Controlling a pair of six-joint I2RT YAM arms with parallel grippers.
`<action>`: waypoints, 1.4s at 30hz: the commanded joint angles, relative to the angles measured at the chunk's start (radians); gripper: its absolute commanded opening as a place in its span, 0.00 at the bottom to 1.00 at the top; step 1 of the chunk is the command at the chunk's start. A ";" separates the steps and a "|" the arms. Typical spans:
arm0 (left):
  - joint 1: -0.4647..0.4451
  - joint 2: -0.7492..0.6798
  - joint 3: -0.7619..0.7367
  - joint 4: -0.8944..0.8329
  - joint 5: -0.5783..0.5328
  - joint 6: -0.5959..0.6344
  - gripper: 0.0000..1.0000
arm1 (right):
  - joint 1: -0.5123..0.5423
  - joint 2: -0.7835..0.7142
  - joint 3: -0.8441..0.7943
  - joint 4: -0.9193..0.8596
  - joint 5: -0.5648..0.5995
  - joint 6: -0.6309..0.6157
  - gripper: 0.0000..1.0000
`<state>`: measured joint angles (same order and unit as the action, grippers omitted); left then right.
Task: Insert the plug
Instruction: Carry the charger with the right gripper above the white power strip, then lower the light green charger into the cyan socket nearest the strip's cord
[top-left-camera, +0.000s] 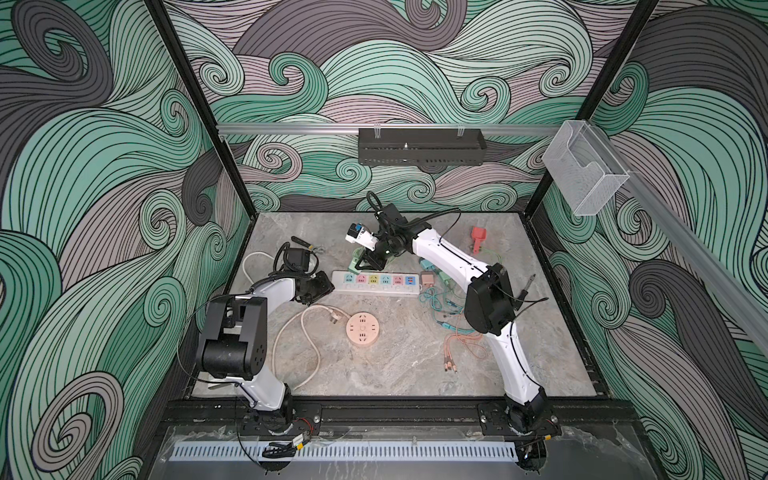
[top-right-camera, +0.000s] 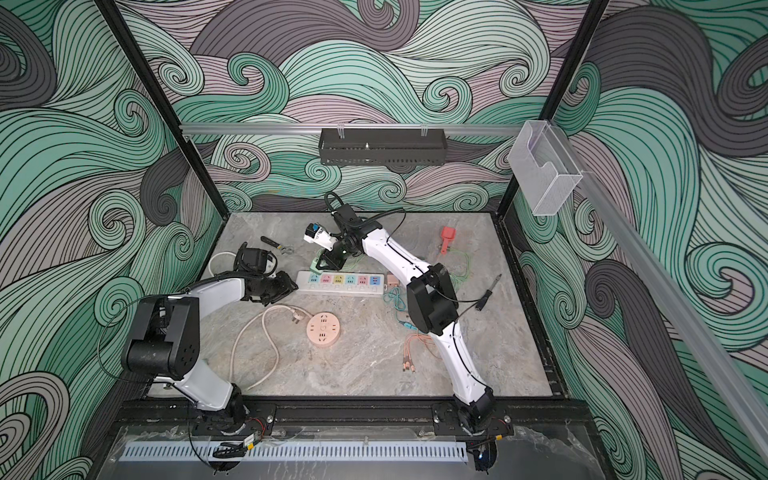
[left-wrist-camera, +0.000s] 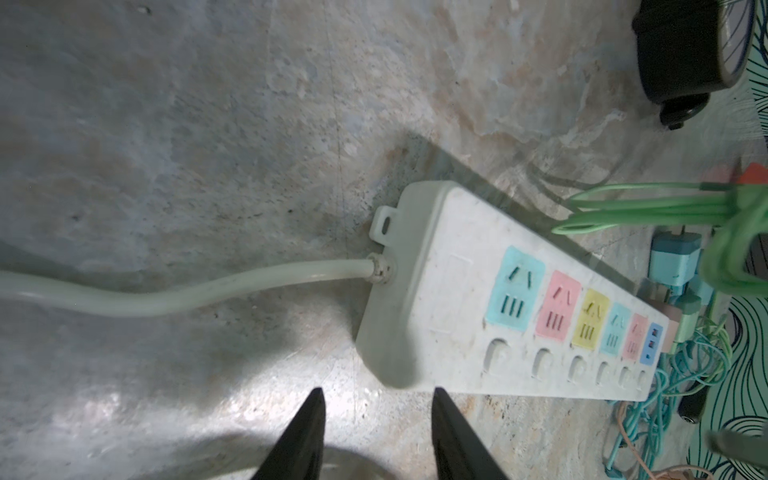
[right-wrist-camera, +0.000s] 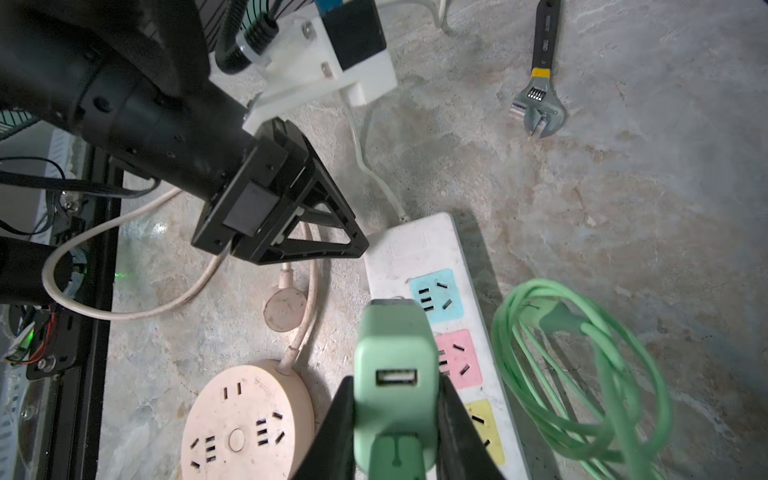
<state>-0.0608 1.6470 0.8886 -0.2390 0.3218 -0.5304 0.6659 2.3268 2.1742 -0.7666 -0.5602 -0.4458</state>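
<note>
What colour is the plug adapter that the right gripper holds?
The plug adapter is mint green, clearest in the right wrist view.

Scuffed matt white plastic power strip, smooth satin-plastic green plug, faintly glossy rubbery green cable, mottled stone-look tabletop, perhaps printed laminate, wrench with bare metal head and matt black handle, matt peach plastic round socket

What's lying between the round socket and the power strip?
Nothing. In both top views the table is bare between the round socket and the power strip. The pink plug lies off to one side.
</note>
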 joint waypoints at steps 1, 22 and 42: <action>0.013 0.027 0.048 0.022 0.025 0.010 0.43 | 0.012 0.027 0.045 -0.041 0.043 -0.057 0.12; 0.018 0.106 0.079 0.036 0.046 0.013 0.35 | 0.055 0.136 0.138 -0.047 0.090 -0.162 0.10; 0.019 0.116 0.084 0.038 0.068 0.029 0.29 | 0.061 0.187 0.186 -0.051 0.124 -0.213 0.10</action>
<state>-0.0471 1.7401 0.9478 -0.1986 0.3790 -0.5159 0.7208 2.4863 2.3318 -0.8093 -0.4442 -0.6445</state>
